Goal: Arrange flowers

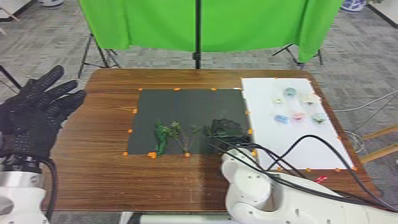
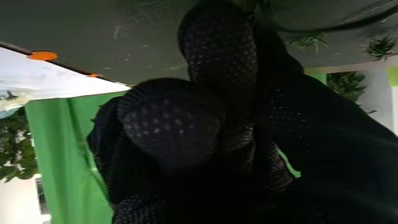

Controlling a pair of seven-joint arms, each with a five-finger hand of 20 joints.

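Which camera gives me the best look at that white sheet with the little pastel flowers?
The head view: it shows nearly the whole white sheet with the small flowers. The right wrist view catches a part beyond the right hand.

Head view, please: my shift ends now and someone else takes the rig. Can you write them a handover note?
Left hand: open, by the table's left edge, holding nothing.
Right hand: low over the dark sheet, near its right edge; whether it grips a stem, I can't tell.
Things: green stems on the dark sheet's near part; small pale flowers on the white sheet to the right.
Done: greenery is on the dark sheet.
Left: apparently, bringing the flowers over to join it.
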